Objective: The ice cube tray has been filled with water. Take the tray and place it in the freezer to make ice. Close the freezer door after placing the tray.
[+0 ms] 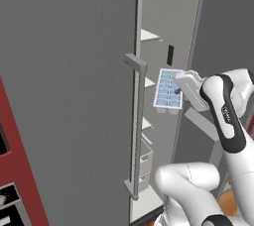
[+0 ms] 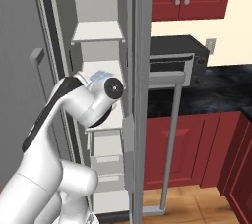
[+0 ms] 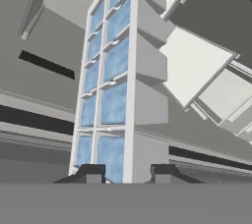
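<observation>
Fingertips (image 3: 91, 173) at the bottom of the hand view pinch one short end of the small white ice cube tray (image 1: 168, 88), its pale blue water (image 3: 114, 104) cells facing sideways. Mid-frame in the left base view, it hangs at the open grey freezer (image 1: 163, 27). Probably light and rigid, but tilted, so spillable; an end-rim hold suits it.

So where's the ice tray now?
In the left base view the tray is held in the hand, at the open freezer, level with its middle shelves.
</observation>
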Robot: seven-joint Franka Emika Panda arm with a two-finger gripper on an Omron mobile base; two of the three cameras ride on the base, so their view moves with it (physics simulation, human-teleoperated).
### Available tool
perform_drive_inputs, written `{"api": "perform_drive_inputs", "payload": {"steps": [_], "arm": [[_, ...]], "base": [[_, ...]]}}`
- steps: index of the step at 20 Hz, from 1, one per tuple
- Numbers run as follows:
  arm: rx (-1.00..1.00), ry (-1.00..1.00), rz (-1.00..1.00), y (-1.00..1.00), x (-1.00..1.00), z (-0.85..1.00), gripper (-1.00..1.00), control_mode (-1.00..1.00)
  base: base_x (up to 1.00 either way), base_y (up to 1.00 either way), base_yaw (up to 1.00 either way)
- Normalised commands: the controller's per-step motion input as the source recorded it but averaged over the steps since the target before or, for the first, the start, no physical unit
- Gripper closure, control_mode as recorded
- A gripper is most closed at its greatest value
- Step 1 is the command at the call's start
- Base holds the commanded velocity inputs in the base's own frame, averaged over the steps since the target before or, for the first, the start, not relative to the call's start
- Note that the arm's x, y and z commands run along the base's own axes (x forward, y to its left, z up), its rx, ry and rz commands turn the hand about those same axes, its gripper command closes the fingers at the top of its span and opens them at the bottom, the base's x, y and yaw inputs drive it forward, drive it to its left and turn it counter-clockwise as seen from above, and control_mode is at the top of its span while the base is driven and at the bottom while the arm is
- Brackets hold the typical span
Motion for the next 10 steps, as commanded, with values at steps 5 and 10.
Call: {"api": "perform_drive_inputs", "payload": {"steps": [5,10], "arm": [[0.0,0.0,0.0,0.0,0.28,-0.02,1.0,-1.0],[0.0,0.0,0.0,0.0,0.18,0.0,1.0,-1.0]], "base": [[0.0,0.0,0.0],[0.0,0.0,0.0]]}}
